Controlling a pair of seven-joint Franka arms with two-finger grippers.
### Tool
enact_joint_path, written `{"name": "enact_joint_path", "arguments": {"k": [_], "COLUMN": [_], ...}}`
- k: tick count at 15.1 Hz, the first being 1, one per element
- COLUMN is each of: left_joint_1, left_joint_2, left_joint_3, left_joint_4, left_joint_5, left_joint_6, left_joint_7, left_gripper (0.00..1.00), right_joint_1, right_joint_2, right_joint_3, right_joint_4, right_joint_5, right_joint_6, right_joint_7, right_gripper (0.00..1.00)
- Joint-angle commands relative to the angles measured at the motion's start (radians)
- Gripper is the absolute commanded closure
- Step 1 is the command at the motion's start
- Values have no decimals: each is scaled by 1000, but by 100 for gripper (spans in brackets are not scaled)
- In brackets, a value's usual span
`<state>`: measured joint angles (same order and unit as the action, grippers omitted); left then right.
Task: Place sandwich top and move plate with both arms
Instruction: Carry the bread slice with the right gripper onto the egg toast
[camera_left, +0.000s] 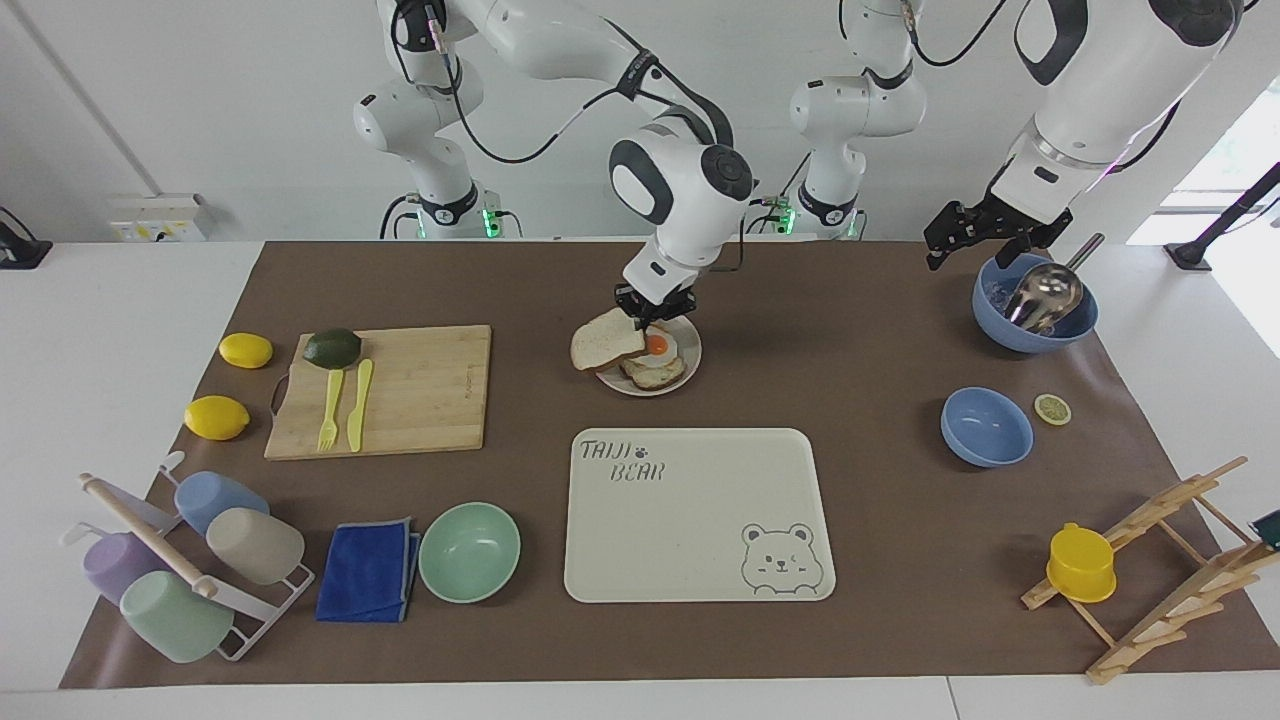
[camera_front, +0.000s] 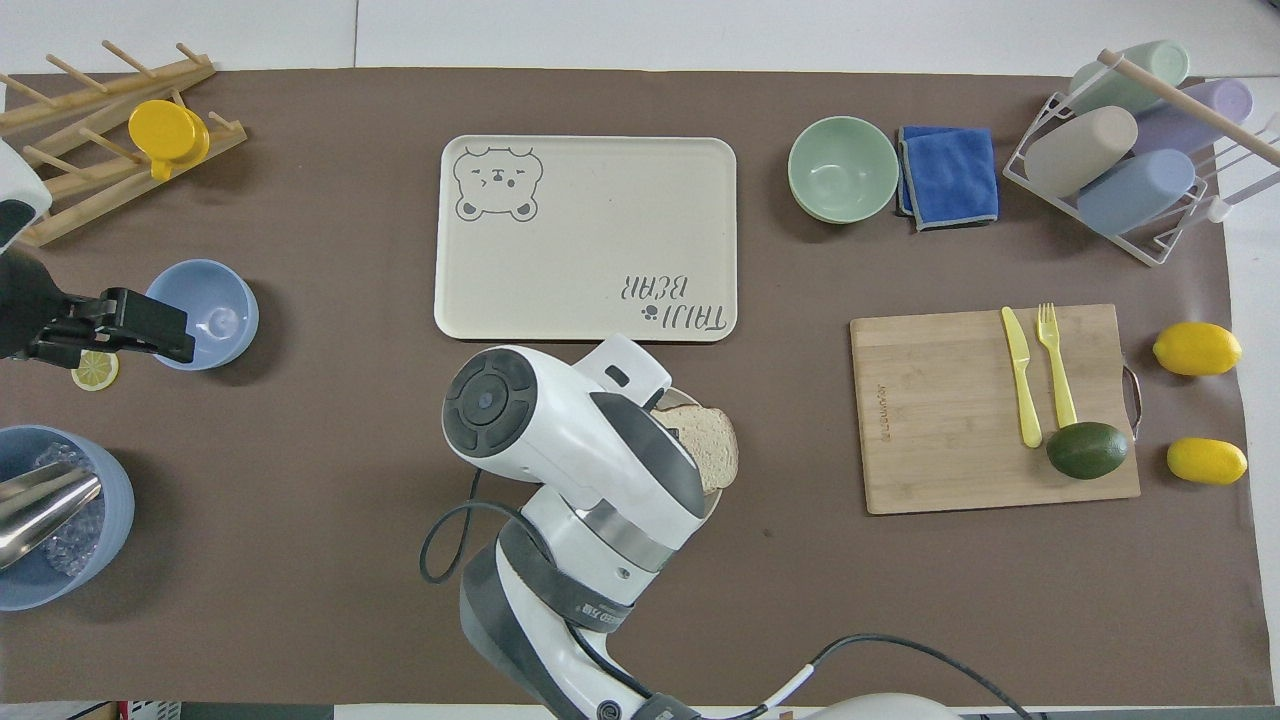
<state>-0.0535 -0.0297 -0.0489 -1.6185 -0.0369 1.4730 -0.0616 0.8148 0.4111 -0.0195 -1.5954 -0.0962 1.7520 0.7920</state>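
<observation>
One tool: right tool (camera_left: 652, 312) pinching sandwich top (camera_left: 606, 350) | slice hangs tilted over plate (camera_left: 690, 358)

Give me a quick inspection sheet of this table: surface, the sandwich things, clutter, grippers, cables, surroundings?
Surface: brown mat on a white table.
Job's things: bread slice held tilted over the plate with egg toast.
Clutter: cutting board, tray, green bowl, lemons, cup rack.
Grippers: right gripper shut on the bread slice; left gripper open, waiting over the small blue bowl.
Cables: black, running along the arms.
Surroundings: white wall.
</observation>
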Motion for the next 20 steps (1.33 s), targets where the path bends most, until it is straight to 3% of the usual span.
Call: {"name": "enact_joint_path", "arguments": {"k": [1, 6, 10, 13, 14, 16, 20], "left_joint_1": [6, 4, 4, 3, 0, -5, -5], "left_joint_2": [-12, -12, -12, -12, -12, -13, -50], "left_joint_3": [-2, -2, -2, -3, -3, -3, -6], "left_joint_4": [-3, -3, -3, -3, -3, -9, -82], "left_joint_5": [19, 19, 19, 19, 19, 19, 11], "left_joint_6": [4, 4, 3, -2, -2, 1, 33], "left_joint_7": [8, 6, 5, 5, 5, 5, 6], "left_gripper": [0, 0, 0, 0, 0, 0, 0], "right_joint_1": [15, 14, 10, -5, -8, -35, -228], "right_joint_2": [32, 38, 38, 38, 38, 20, -119], "right_joint_3": [-2, 10, 10, 10, 10, 9, 10], "right_joint_4": [18, 19, 17, 22, 25, 23, 19], "right_joint_5": [15, 15, 92, 96, 95, 87, 98], "right_joint_6": [32, 81, 124, 127, 138, 164, 127], "right_joint_7": [30, 32, 62, 53, 46, 30, -161], "right_gripper": [100, 100, 100, 15, 0, 0, 0]}}
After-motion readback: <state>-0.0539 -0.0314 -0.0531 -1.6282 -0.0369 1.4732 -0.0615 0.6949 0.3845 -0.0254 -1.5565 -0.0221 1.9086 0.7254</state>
